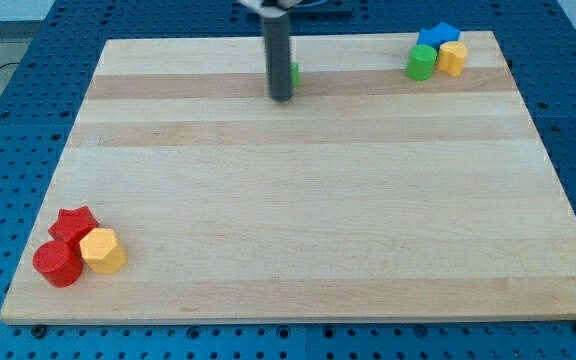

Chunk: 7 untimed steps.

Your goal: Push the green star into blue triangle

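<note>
Wooden board (298,200) on blue pegboard. My tip (282,98), bare, holding nothing, touches a green block (294,73), mostly hidden behind it; shape unclear. The blue triangle is in the group at the top right.

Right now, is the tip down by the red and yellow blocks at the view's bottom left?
No: my tip is near the view's top, touching a mostly hidden green block, far from the red star.
</note>
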{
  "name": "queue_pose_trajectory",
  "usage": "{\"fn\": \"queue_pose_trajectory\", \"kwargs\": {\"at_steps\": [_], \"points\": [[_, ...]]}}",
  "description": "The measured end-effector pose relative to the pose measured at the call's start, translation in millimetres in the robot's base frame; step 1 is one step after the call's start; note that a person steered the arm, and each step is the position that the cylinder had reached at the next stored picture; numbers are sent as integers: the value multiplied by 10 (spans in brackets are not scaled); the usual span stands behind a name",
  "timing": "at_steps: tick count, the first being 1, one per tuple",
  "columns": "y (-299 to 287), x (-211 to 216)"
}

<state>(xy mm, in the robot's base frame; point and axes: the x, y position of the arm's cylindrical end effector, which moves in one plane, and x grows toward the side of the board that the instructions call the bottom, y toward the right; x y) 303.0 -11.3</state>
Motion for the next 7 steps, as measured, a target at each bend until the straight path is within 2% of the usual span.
{"fn": "queue_pose_trajectory", "kwargs": {"at_steps": [1,2,4,5,6,7], "points": [[219,-44],[51,136],[-396,-25],[-181,-287],[373,-431],[590,-466]]}}
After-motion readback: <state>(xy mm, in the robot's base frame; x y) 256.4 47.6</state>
